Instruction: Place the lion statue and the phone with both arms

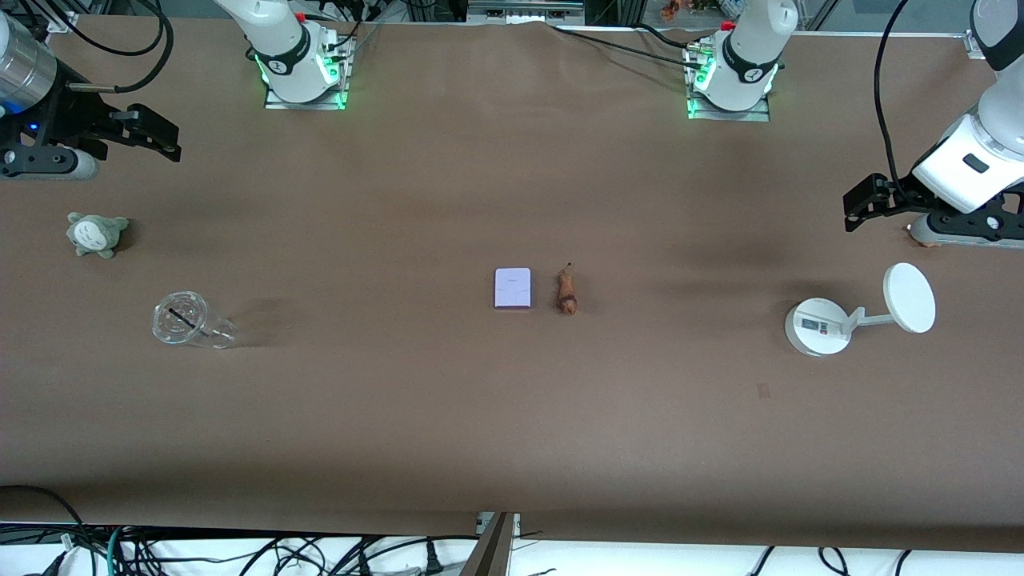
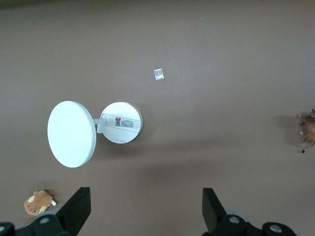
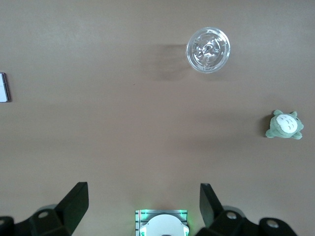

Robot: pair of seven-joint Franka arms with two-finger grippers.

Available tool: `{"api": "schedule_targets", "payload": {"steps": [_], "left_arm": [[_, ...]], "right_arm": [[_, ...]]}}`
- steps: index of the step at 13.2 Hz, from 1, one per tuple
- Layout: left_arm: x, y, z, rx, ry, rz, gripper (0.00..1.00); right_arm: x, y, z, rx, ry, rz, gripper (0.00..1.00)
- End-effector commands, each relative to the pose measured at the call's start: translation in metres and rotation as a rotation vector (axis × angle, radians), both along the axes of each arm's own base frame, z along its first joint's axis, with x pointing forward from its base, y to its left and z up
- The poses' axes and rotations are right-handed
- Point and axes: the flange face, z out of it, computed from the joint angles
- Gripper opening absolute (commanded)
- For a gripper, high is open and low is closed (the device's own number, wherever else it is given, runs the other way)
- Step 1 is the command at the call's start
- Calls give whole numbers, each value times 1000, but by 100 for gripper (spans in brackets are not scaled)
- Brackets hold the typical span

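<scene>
The phone (image 1: pixel 513 288) is a flat pale lavender rectangle lying at the middle of the table. The lion statue (image 1: pixel 566 292), small and orange-brown, lies right beside it toward the left arm's end. My left gripper (image 1: pixel 854 210) is open and empty, up in the air near the left arm's end of the table; its wrist view (image 2: pixel 146 206) shows the lion statue (image 2: pixel 307 130) at the frame's edge. My right gripper (image 1: pixel 164 138) is open and empty, up over the right arm's end; its wrist view (image 3: pixel 142 201) shows a sliver of the phone (image 3: pixel 4 87).
A white round-based stand (image 1: pixel 818 326) with a disc (image 1: pixel 910 298) stands under the left gripper's area. A brown plush (image 2: pixel 38 202) lies near it. A clear plastic cup (image 1: pixel 186 320) and a grey-green plush (image 1: pixel 96 234) sit at the right arm's end.
</scene>
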Motion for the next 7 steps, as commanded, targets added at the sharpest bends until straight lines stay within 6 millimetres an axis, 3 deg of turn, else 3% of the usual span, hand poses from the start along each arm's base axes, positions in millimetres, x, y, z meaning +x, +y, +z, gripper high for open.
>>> {"api": "schedule_targets", "payload": {"steps": [1,7], "left_arm": [[-4,-1,7,-16,1,-23,100],[-4,0,7,-16,1,-23,100]], "right_arm": [[-1,2,1,3,-4,-6,100],[0,4,-1,5,1,-1,100]]}}
